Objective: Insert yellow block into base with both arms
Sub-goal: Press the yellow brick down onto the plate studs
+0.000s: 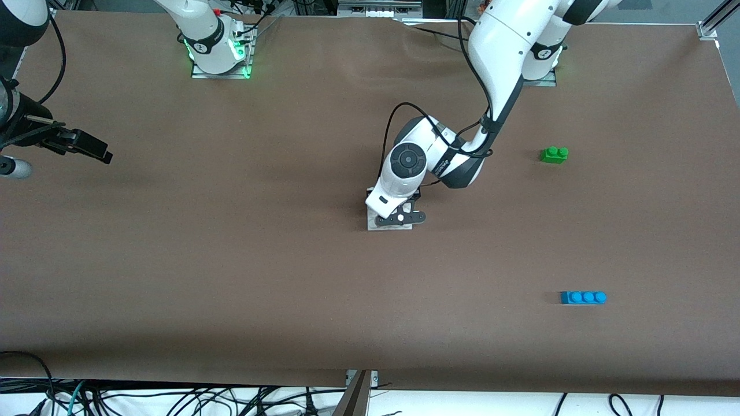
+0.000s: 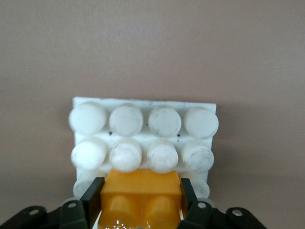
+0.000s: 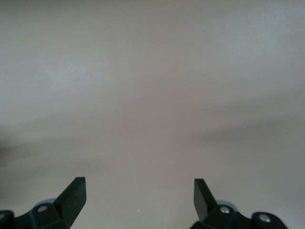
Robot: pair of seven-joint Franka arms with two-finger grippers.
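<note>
Brown table (image 1: 231, 260) — one base (image 2: 143, 124), one yellow block (image 2: 141, 193), pinched by left gripper (image 2: 141, 202)

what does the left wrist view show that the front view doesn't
Only the left wrist view shows the yellow block, clamped in the left gripper low over the base's studs. Only the front view shows the green brick, the blue brick and the right gripper, open and waiting at the right arm's end of the table. Both show the base.
</note>
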